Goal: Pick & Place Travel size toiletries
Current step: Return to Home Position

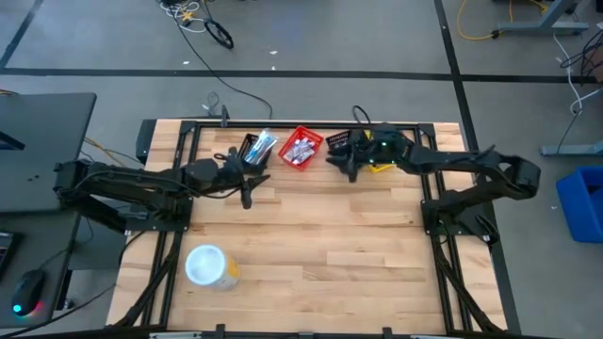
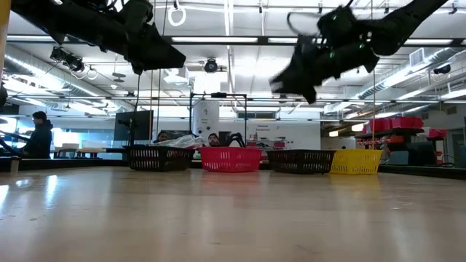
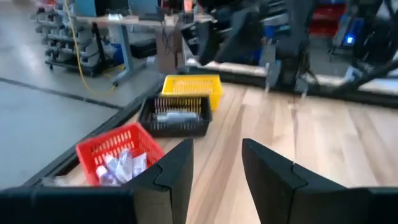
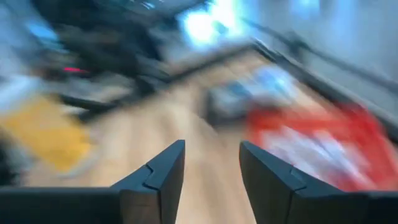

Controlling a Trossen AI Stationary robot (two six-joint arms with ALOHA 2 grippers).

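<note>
Hovering near table edge (image 1: 168,130), left hand (image 1: 247,196), right hand (image 1: 350,171); both gaping

- four small baskets line the far edge of a wooden table (image 1: 311,235): black basket (image 2: 158,157), red basket (image 2: 231,159), second black basket (image 2: 298,160), yellow basket (image 2: 356,161).
- a white-lidded tub (image 1: 209,266) stands alone near the table's front left corner.
- a person (image 2: 36,138) in dark clothing is in the room behind.
- cables (image 1: 203,24) trail across the grey floor.

You're working in a robotics lab or workshop: beyond the wooden table (image 1: 311,235), loose cables (image 1: 219,36) trail over a bare grey floor (image 1: 330,38), strip lights (image 2: 196,40) run overhead, and a person (image 2: 38,138) sits behind it.
</note>
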